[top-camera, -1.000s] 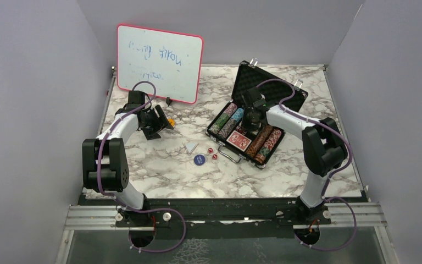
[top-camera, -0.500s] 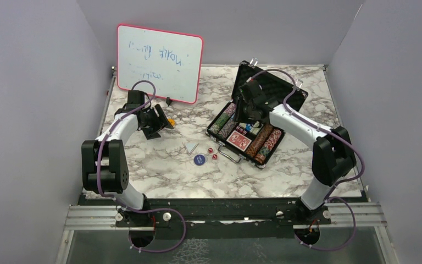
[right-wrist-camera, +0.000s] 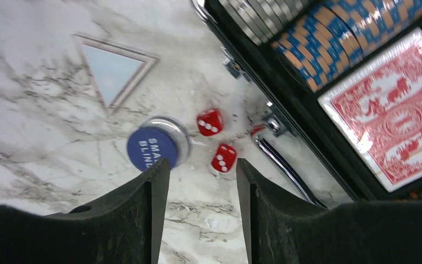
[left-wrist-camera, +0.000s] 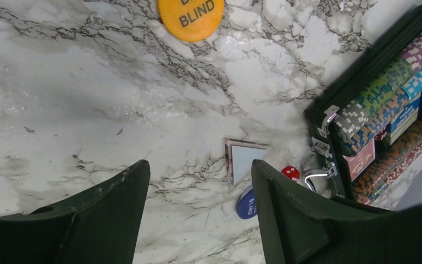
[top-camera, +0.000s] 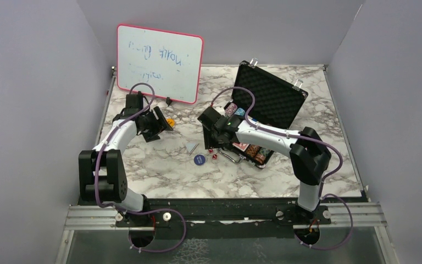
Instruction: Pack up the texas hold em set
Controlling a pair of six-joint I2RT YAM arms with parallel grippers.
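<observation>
Right gripper [right-wrist-camera: 202,165] has been moved off the open case [top-camera: 272,99].
The left gripper [left-wrist-camera: 199,168] is held open, empty, near the orange button [left-wrist-camera: 191,16]; the right is spread, empty, over the blue button [right-wrist-camera: 153,147] and dice [right-wrist-camera: 210,121], just beside the case.

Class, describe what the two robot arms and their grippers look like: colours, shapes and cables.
Both the left arm and right arm have white tubular links joined by chunky black joints. A purple cable loops along each. The left gripper and right gripper each end in two broad, dark, matte fingers; no markings show.
</observation>
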